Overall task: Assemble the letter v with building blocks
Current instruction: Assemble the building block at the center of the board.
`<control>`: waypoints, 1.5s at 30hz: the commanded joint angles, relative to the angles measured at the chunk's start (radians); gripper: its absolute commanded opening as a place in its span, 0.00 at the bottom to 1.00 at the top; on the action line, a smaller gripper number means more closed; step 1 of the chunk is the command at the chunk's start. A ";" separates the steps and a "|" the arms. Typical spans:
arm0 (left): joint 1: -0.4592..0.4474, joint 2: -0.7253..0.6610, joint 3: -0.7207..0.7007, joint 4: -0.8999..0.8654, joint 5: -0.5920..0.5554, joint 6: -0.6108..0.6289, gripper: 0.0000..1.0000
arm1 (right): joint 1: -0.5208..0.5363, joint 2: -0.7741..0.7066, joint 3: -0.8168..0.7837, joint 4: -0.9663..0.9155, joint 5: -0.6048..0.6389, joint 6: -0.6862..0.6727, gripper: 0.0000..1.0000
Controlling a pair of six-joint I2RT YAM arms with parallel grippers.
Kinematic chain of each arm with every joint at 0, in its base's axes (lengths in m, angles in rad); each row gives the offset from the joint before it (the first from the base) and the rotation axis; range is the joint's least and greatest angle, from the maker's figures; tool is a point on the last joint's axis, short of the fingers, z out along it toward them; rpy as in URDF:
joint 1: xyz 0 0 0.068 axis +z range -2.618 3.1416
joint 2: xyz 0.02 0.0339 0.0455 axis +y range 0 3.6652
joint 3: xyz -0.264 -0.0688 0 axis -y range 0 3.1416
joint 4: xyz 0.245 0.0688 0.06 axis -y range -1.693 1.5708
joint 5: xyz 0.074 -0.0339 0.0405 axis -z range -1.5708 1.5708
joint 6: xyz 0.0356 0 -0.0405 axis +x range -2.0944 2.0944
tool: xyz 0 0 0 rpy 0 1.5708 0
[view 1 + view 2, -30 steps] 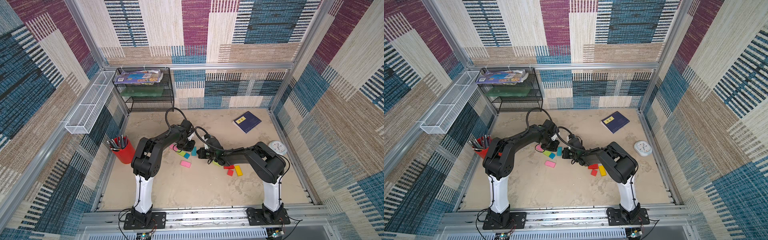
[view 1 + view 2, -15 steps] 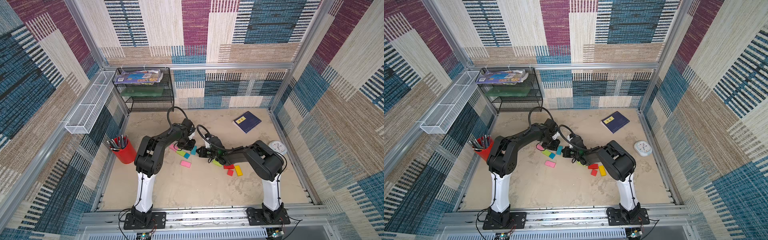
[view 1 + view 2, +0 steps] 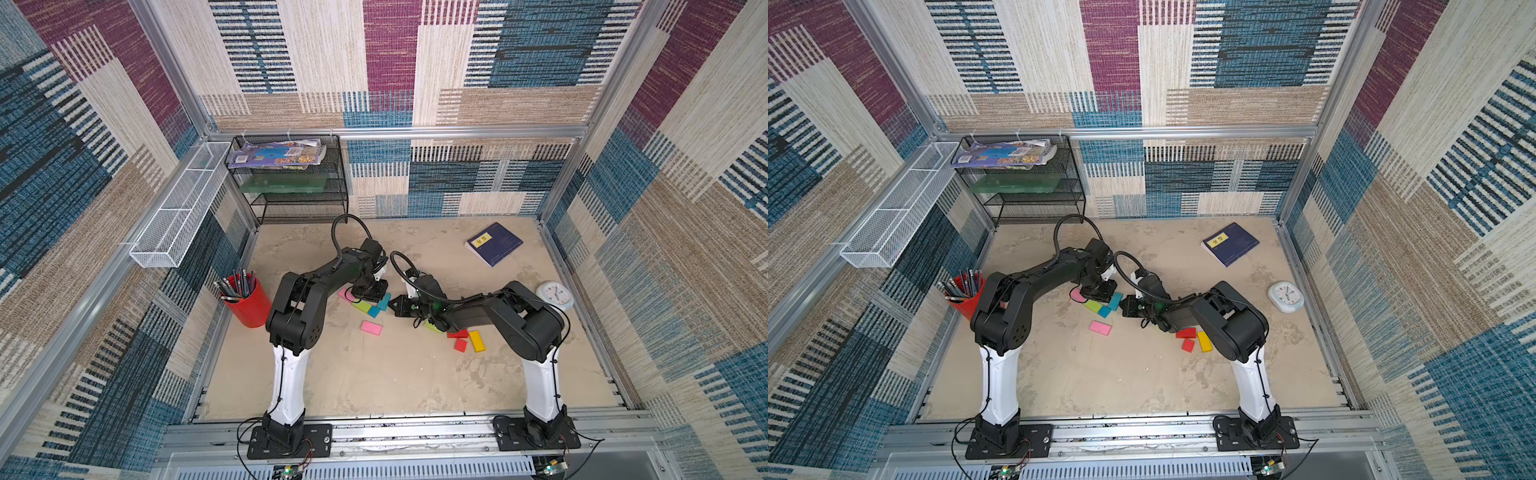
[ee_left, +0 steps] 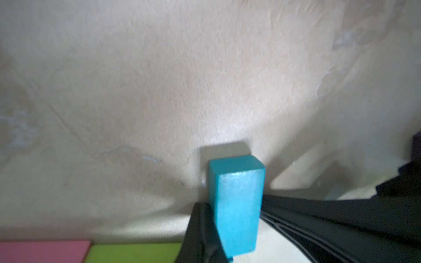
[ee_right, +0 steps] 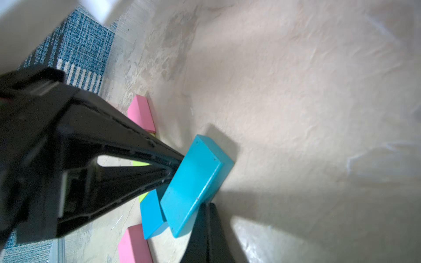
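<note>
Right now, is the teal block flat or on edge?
Flat: the teal block has its broad face turned up, between the tips of the two shut grippers.

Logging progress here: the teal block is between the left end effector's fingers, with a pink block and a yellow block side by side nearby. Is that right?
Not quite. Beside the pink block lies a lime green block, not a yellow one; the left wrist view shows it. The teal block is between the tips of the two end effectors, not between the left one's fingers.

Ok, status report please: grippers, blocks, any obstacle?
Left gripper shut, right gripper shut, both tips at teal block. Letter v part built. Nothing in the way.
</note>
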 commanded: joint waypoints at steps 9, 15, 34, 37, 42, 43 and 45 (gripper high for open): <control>0.013 -0.016 -0.006 0.007 0.020 0.022 0.00 | 0.010 0.015 0.009 -0.057 -0.011 -0.001 0.00; 0.017 -0.015 -0.008 0.004 0.022 0.025 0.00 | 0.012 0.020 0.013 -0.057 -0.019 -0.002 0.00; 0.034 -0.025 0.000 0.008 0.001 0.008 0.00 | 0.018 0.030 0.013 -0.050 -0.033 -0.001 0.00; 0.034 -0.028 0.008 0.006 -0.003 0.008 0.00 | 0.015 0.026 0.007 -0.052 -0.030 -0.002 0.00; 0.039 -0.032 0.013 0.008 -0.010 0.006 0.00 | 0.000 -0.004 -0.019 -0.053 -0.021 -0.002 0.00; 0.039 -0.030 0.013 0.008 -0.006 0.009 0.00 | -0.001 -0.011 -0.023 -0.057 -0.021 -0.004 0.00; 0.039 -0.026 0.018 0.007 -0.005 0.010 0.00 | -0.004 -0.021 -0.031 -0.059 -0.018 -0.008 0.00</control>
